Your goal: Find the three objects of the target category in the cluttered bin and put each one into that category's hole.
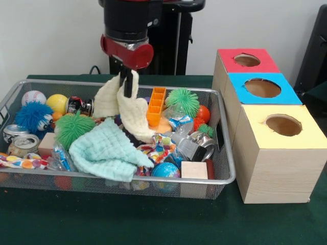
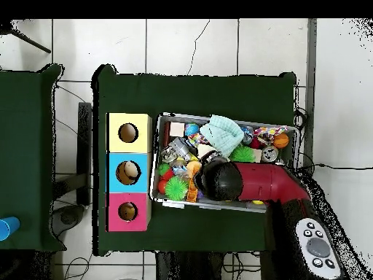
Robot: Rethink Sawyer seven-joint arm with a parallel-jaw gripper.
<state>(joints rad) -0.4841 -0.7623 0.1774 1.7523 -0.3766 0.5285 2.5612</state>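
Note:
My gripper (image 1: pixel 129 91) hangs over the back middle of the wire bin (image 1: pixel 225 178), shut on a cream cloth (image 1: pixel 134 115). The cloth is lifted; its lower end still trails onto the clutter. A mint-green cloth (image 1: pixel 108 150) lies crumpled at the bin's front, also seen from overhead (image 2: pixel 222 135). Three boxes stand beside the bin, each with a round hole: red (image 1: pixel 247 60), blue (image 1: pixel 262 88) and yellow (image 1: pixel 283 125). In the overhead view the arm (image 2: pixel 240 182) covers the gripper and the cream cloth.
The bin holds an orange plastic tray (image 1: pixel 156 106), green spiky balls (image 1: pixel 74 128), a blue furry ball (image 1: pixel 33 116), a baseball (image 1: pixel 33 97), cans (image 1: pixel 23 144), a wooden block (image 1: pixel 194 170) and a globe ball (image 1: pixel 165 170). From overhead the boxes (image 2: pixel 129 172) stand left of the bin.

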